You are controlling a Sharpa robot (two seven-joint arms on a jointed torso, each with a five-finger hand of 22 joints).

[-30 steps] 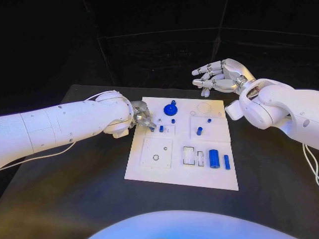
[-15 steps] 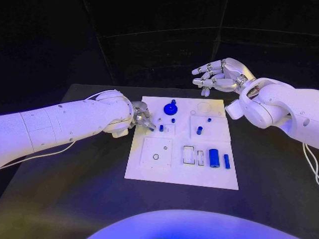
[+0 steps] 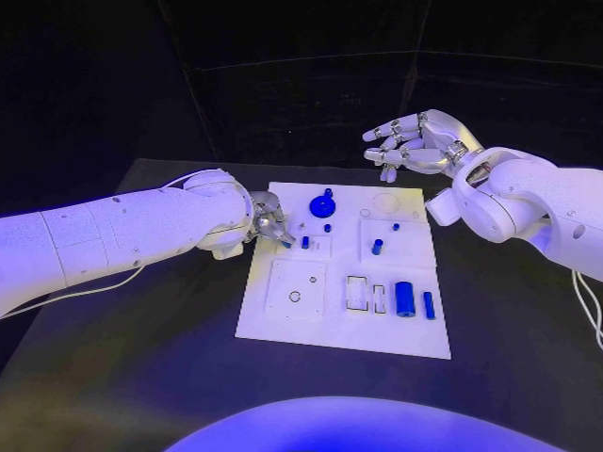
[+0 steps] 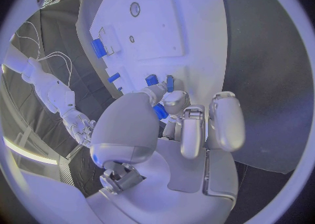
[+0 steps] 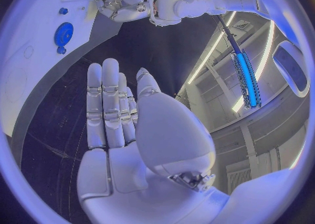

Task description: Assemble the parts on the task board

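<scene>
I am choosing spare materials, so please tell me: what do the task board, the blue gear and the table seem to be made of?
Task board: seems to be rigid white plastic, matte, with cleanly cut recesses; painted metal is possible.
Blue gear: probably moulded or printed plastic, with even saturated colour and a slight sheen.
Table: a dark, dull surface without reflections; possibly a mat or laminate, I cannot tell.

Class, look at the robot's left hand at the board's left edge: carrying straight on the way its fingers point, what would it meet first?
Probably the white surface of the task board, just below the left hand; depth is uncertain.
</scene>
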